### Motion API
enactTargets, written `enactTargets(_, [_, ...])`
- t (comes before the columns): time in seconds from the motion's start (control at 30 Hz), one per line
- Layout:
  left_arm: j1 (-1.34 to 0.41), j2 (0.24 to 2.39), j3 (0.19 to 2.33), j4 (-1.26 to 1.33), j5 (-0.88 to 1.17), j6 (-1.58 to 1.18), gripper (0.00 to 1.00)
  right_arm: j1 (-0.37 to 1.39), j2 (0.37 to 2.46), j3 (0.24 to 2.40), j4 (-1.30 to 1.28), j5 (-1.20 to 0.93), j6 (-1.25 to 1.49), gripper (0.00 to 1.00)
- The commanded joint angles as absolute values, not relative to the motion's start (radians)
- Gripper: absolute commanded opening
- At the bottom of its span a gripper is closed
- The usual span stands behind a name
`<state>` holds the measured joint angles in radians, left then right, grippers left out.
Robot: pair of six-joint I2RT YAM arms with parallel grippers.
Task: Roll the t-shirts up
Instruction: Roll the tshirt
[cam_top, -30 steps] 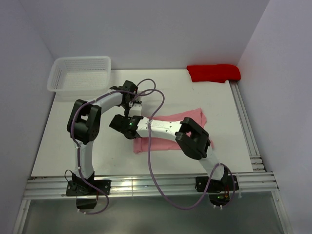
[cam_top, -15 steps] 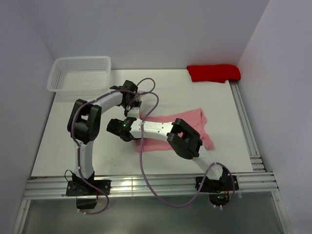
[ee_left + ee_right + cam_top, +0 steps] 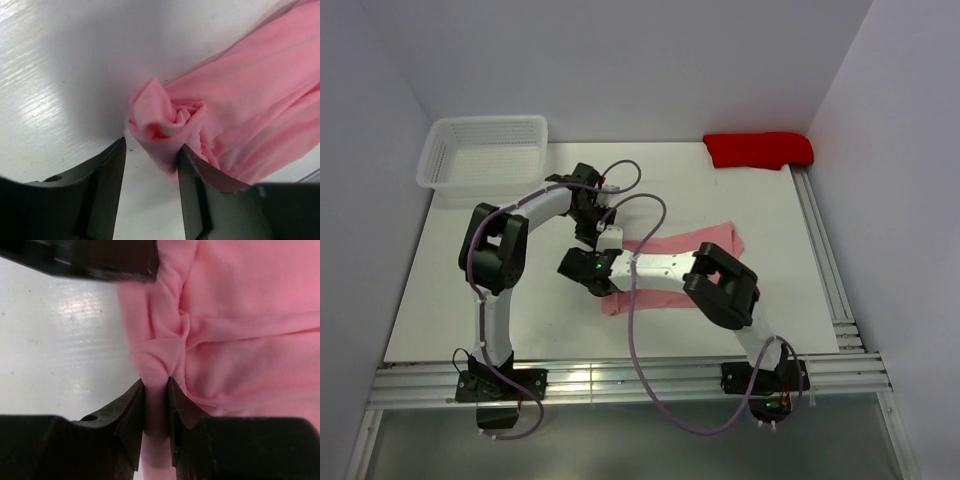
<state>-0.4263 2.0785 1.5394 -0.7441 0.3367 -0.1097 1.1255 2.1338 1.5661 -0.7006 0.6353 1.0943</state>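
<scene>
From above, the right arm lies across the pink t-shirt (image 3: 705,240) and hides its middle. The shirt's left end disappears under the right gripper (image 3: 592,272) and the left gripper (image 3: 604,238), and neither pair of fingers can be made out here. The shirt sits mid-table as a narrow folded band, running from the grippers toward the right. There is one pink shirt, one bunched red cloth (image 3: 758,150) in the far right corner, one white mesh basket (image 3: 485,150) at the far left, and two arms on the white table (image 3: 470,300).

In the left wrist view, the left gripper (image 3: 150,150) stands parted and released. The shirt's (image 3: 250,100) end is curled into a small spiral just ahead of it, brushing the right finger. The rest of the shirt runs off the frame.

In the right wrist view, the right gripper (image 3: 156,385) is pinched tight on a ridge of the shirt's (image 3: 240,315) gathered, creased edge. A dark block (image 3: 100,257), cut off at the top, touches the fabric; what it is cannot be told.
</scene>
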Motion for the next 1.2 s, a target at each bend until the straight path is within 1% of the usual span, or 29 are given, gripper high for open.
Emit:
enactTargets(0.0, [-0.417, 2.023, 1.606, -0.723, 0.4, -0.058, 0.53, 1.094, 1.976, 1.364, -0.394, 0.508, 1.083, 0.29])
enactTargets(0.03, [-0.407, 2.014, 1.606, -0.721, 0.413, -0.052, 0.55, 1.082, 1.947, 1.273, -0.337, 0.482, 1.08, 0.29])
enactTargets(0.1, [-0.393, 1.99, 1.606, -0.709, 0.463, -0.043, 0.59, 1.06, 1.872, 1.18, -0.167, 0.434, 1.084, 0.28])
enactTargets(0.13, [-0.378, 1.98, 1.602, -0.703, 0.483, -0.04, 0.66, 1.039, 1.83, 1.095, -0.109, 0.381, 1.091, 0.28])
enactTargets(0.17, [-0.37, 1.973, 1.597, -0.696, 0.506, -0.038, 0.68, 1.028, 1.813, 1.056, -0.054, 0.355, 1.092, 0.28])
enactTargets(0.2, [-0.359, 1.956, 1.585, -0.681, 0.544, -0.035, 0.69, 1.016, 1.798, 1.016, 0.057, 0.329, 1.101, 0.28])
enactTargets(0.27, [-0.334, 1.941, 1.557, -0.669, 0.598, -0.032, 0.73, 0.988, 1.764, 0.916, 0.158, 0.267, 1.132, 0.27])
enactTargets(0.37, [-0.308, 1.924, 1.514, -0.652, 0.681, -0.015, 0.73, 0.951, 1.746, 0.803, 0.409, 0.184, 1.178, 0.27])
enactTargets(0.53, [-0.304, 1.934, 1.442, -0.62, 0.752, -0.011, 0.73, 0.911, 1.759, 0.671, 0.664, 0.114, 1.25, 0.28])
enactTargets(0.73, [-0.305, 1.994, 1.365, -0.557, 0.824, -0.021, 0.73, 0.867, 1.853, 0.563, 1.014, 0.032, 1.385, 0.28])
enactTargets(0.8, [-0.308, 2.011, 1.339, -0.514, 0.825, -0.037, 0.73, 0.861, 1.899, 0.557, 1.08, 0.022, 1.419, 0.27])
enactTargets(1.0, [-0.331, 2.06, 1.315, -0.422, 0.799, -0.118, 0.71, 0.857, 1.945, 0.546, 1.138, 0.02, 1.463, 0.27])
enactTargets(1.1, [-0.344, 2.078, 1.321, -0.408, 0.784, -0.141, 0.67, 0.853, 1.941, 0.541, 1.12, 0.02, 1.465, 0.27])
enactTargets(1.17, [-0.35, 2.085, 1.339, -0.416, 0.772, -0.147, 0.57, 0.853, 1.934, 0.543, 1.098, 0.02, 1.46, 0.28])
